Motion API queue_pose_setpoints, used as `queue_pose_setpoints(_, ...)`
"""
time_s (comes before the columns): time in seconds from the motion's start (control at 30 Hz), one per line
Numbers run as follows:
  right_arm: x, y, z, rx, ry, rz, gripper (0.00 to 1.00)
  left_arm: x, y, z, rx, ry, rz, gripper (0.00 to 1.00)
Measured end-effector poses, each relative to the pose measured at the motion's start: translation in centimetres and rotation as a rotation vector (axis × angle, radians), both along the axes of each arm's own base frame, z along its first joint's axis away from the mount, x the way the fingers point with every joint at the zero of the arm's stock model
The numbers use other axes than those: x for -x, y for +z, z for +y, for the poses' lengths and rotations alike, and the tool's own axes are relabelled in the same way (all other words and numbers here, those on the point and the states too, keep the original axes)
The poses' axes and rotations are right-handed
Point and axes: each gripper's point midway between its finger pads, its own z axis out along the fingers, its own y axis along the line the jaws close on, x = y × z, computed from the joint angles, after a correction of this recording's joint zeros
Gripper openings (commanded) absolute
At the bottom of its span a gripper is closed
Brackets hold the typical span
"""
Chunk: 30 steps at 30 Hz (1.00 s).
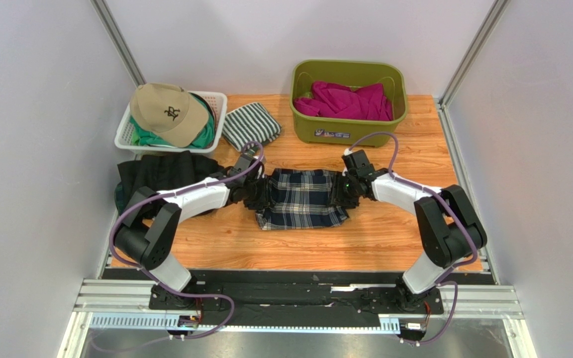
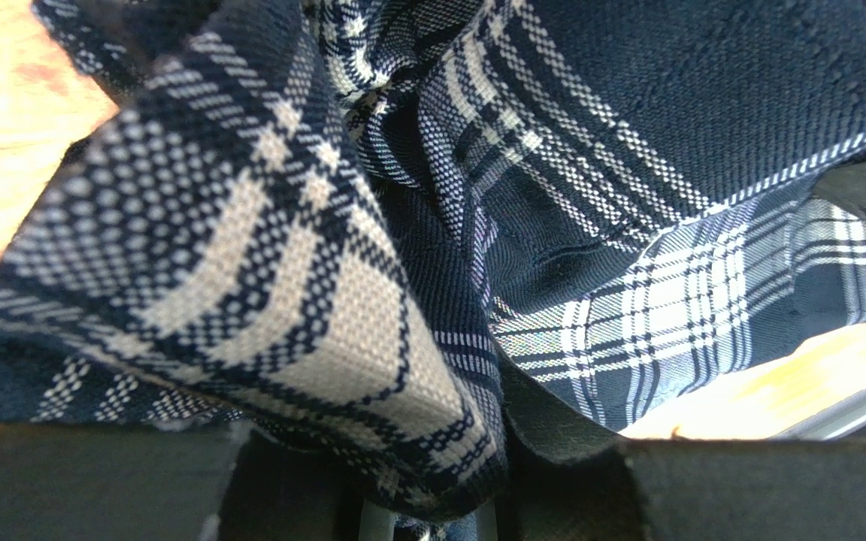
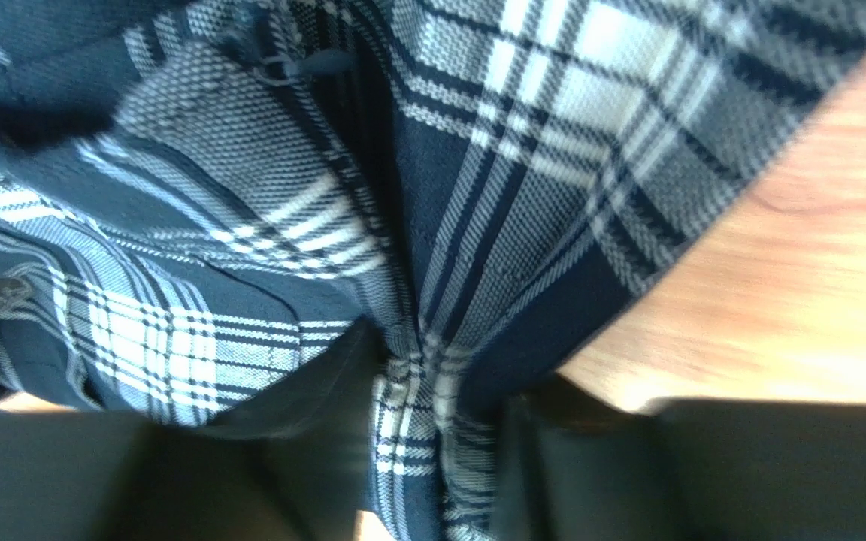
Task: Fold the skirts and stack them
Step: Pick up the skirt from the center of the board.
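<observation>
At the far left corner of the table [image 1: 387, 239] stands a white basket [image 1: 220, 104] holding crumpled green cloth [image 1: 144, 139], with a tan cap [image 1: 166, 112] resting on top, its brim toward the near edge. Just right of the basket a striped folded cloth [image 1: 251, 125] lies on the wood. Against the far edge, right of centre, a green bin [image 1: 342, 131] holds a heap of magenta cloth [image 1: 349, 101]. The plaid skirt [image 1: 301, 200] lies flat at the middle of the table, about halfway between the far and near edges. Its long axis runs left to right, parallel to the near edge. Its narrower edge faces the far edge and its wider edge the near edge. The left gripper [image 1: 256, 194] sits at the skirt's left end and the right gripper [image 1: 344, 190] at its right end, the two facing each other across the cloth. In the left wrist view a bunched fold of plaid drops between the dark fingers [image 2: 567, 451], which are pinched on it. In the right wrist view a narrow strip of the same plaid is squeezed between the fingers [image 3: 325, 451], so those jaws are clamped on the skirt too. A black skirt [image 1: 164, 170] lies crumpled by the left edge, partly under the left arm.
</observation>
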Motion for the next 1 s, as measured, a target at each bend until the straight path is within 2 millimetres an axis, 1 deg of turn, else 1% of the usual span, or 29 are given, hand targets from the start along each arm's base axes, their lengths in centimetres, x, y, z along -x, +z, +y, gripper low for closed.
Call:
queue_pose_setpoints(0.03,0.0,-0.1,0.3,-0.003,0.010,0.002,0.07,-0.1,0.1,0.1,-0.006,0.001,-0.004,0.03)
queue_pose_setpoints(0.07,0.0,-0.2,0.7,-0.008,0.019,0.005,0.03,-0.1,0.2,0.2,-0.011,0.004,-0.009,0.00)
queue_pose_setpoints(0.1,-0.1,-0.1,1.1,-0.015,0.028,0.007,0.00,-0.2,0.4,0.4,-0.020,0.007,-0.014,0.00)
queue_pose_setpoints(0.23,-0.5,0.3,2.5,-0.019,0.060,-0.006,0.00,-0.3,0.6,1.4,-0.069,0.017,-0.024,0.00)
queue_pose_setpoints(0.3,-0.4,0.7,3.1,-0.011,0.077,-0.017,0.00,-0.3,0.9,1.9,-0.101,0.018,-0.028,0.00)
queue_pose_setpoints(0.37,-0.2,1.1,3.6,0.004,0.091,-0.035,0.00,-0.4,1.7,2.4,-0.121,0.021,-0.044,0.00)
queue_pose_setpoints(0.43,0.0,2.3,4.2,0.012,0.109,-0.071,0.00,-0.5,3.0,3.1,-0.143,0.029,-0.077,0.00)
queue_pose_setpoints(0.47,0.1,3.1,4.6,0.012,0.118,-0.089,0.00,-0.5,3.7,3.4,-0.151,0.034,-0.095,0.00)
queue_pose_setpoints(0.57,-0.2,6.6,6.4,-0.011,0.149,-0.183,0.00,-0.8,6.5,4.7,-0.178,0.065,-0.163,0.00)
queue_pose_setpoints(0.7,-1.5,11.5,9.3,-0.055,0.179,-0.316,0.00,-1.7,11.7,6.6,-0.213,0.130,-0.288,0.00)
queue_pose_setpoints(0.73,-1.7,12.5,9.9,-0.064,0.186,-0.342,0.00,-1.9,12.8,7.1,-0.223,0.149,-0.309,0.00)
queue_pose_setpoints(0.83,-1.8,15.5,12.2,-0.096,0.220,-0.423,0.00,-2.3,16.2,9.5,-0.265,0.226,-0.371,0.00)
queue_pose_setpoints(0.93,-1.3,18.6,14.8,-0.128,0.266,-0.501,0.00,-2.1,18.5,12.0,-0.296,0.290,-0.418,0.00)
queue_pose_setpoints(1.0,-1.4,20.8,17.2,-0.162,0.298,-0.557,0.00,-1.6,20.0,14.1,-0.322,0.341,-0.452,0.00)
